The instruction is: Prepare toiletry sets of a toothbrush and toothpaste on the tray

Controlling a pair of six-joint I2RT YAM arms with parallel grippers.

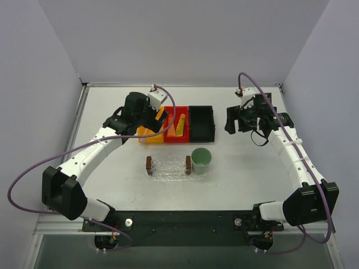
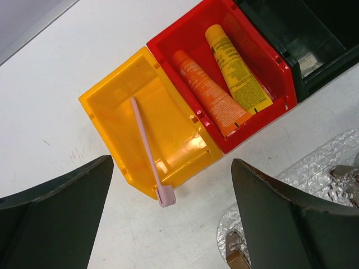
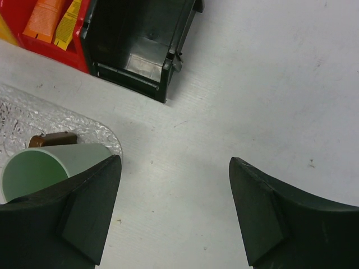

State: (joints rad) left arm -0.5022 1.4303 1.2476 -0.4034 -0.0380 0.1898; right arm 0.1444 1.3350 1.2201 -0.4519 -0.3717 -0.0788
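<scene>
Left claw (image 2: 171, 179) released, both fingers spread wide, nothing between them; it hangs above the near end of the orange bin (image 2: 112, 117), the leftmost of three bins in a row at mid-desk. The toothbrush (image 2: 146, 145) lies lengthwise inside that orange bin, handle toward the far end, pink head poking out over the bin's low near lip and just above the desk (image 1: 252, 179). The red bin (image 2: 185, 33) sits touching the orange one on its right, and holds both toothpaste tubes side by side: orange tube (image 2: 207, 92) on the left, yellow tube (image 2: 235, 70) on the right, both flat, with their wide ends toward the near side. The black bin (image 2: 314, 33) is next on the right, touching the red one. The tray (image 1: 168, 168), clear and bumpy, lies near of the bins, apart from them, with a small brown block at each end. A pale green cup (image 1: 201, 159) stands upright at the tray's right end, just beside the right brown block. Right claw (image 3: 174, 168) released too, fingers wide apart and holding nothing, over bare desk to the right of the black bin and the cup. Wrist view shows the cup's rim just at its left finger; can't tell if they touch.
</scene>
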